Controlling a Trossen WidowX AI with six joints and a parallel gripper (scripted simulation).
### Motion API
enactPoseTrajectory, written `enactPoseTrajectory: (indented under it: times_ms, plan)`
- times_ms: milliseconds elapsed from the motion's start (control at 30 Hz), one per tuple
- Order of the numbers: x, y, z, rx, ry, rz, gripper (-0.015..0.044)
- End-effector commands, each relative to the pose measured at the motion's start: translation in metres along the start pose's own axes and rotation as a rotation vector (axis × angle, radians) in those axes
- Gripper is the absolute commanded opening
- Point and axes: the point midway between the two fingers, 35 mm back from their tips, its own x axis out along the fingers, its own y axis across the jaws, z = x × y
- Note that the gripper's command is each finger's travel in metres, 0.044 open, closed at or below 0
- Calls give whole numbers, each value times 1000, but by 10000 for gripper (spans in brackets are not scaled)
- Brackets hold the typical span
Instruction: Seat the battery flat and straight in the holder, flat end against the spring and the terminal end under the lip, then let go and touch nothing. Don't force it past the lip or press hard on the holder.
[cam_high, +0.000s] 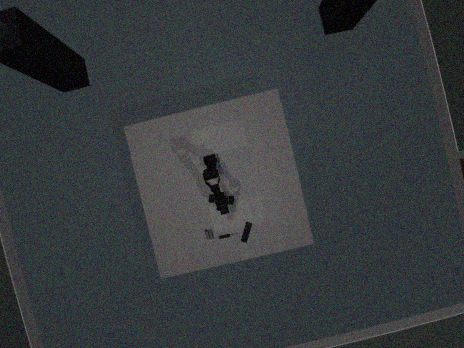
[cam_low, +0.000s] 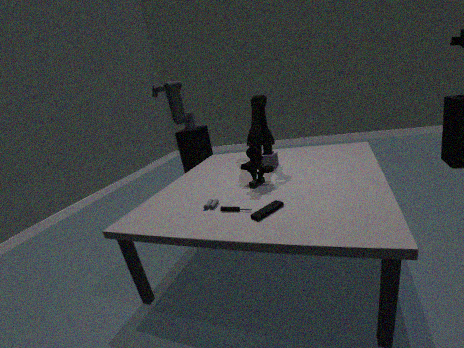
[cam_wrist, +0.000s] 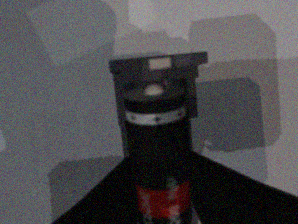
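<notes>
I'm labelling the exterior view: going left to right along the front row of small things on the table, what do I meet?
Small pale cylinders → screwdriver → flat black bar. The gripper, shut on the battery, stands behind them.

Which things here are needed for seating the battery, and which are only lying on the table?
For the job:
- battery, held in the gripper
- holder, just ahead of the battery

Only lying about:
- small screwdriver
- black bar
- small grey piece

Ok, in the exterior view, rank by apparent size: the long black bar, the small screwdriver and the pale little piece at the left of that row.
1. Long black bar.
2. Screwdriver, thinner.
3. Pale piece, smallest.
All three lie at similar depth, so the order looks fair.
</notes>
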Motion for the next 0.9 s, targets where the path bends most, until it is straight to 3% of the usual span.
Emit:
enactPoseTrajectory:
  times_ms: [0,867]
  plan:
    - [4,-1,-6,-5,48,-2,83]
    - [3,-1,-5,3,199,0,83]
